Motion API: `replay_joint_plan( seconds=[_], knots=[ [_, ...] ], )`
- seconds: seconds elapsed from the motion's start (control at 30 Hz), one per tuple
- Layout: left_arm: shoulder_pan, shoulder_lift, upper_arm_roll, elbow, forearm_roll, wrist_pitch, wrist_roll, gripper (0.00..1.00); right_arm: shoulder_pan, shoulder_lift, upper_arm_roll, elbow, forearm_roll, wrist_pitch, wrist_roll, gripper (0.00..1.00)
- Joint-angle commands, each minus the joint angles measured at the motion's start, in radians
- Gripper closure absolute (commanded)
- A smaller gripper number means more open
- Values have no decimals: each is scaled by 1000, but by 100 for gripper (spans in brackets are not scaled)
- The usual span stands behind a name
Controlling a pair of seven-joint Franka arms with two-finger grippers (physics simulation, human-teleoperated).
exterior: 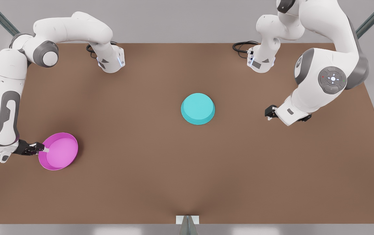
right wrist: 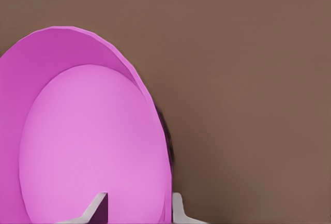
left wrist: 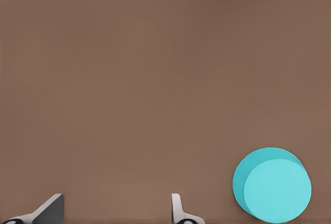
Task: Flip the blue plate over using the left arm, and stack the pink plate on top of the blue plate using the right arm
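with your right end effector (exterior: 45, 149) pinching the rim of the round magenta-pink plastic plate (exterior: 59, 152) at the front view's left, lift level toward the overturned turquoise plate (exterior: 198, 108) mid-tabletop (exterior: 141, 182), while the left end effector (exterior: 269, 112) waits spread nearby.

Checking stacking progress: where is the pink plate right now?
The pink plate sits near the table's front-left corner in the front view, its rim pinched by the right gripper, far from the blue plate.

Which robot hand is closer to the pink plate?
The right one. The right gripper is clamped on the pink plate rim, at the front view's left. The left gripper hangs open far off at the front view's right, beyond the blue plate.
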Motion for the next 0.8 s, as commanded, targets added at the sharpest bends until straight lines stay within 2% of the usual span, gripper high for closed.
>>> replay_joint_plan(
  seconds=[0.0,0.5,0.53,0.57,0.77],
  knots=[
    [0,0,0,0,0,0,0,0,0,0,0,0,0,0,0,55],
    [0,1,0,0,-2,0,-9,0,2,11,0,6,-17,20,-3,54],
    [0,1,0,0,-2,0,-9,0,2,11,0,6,-17,20,-5,57],
    [0,-5,0,0,0,-3,-9,0,2,11,0,6,-17,18,-9,64],
    [0,-5,-3,-2,1,-2,-11,0,2,12,-1,6,-17,18,-12,74]
  ],
)
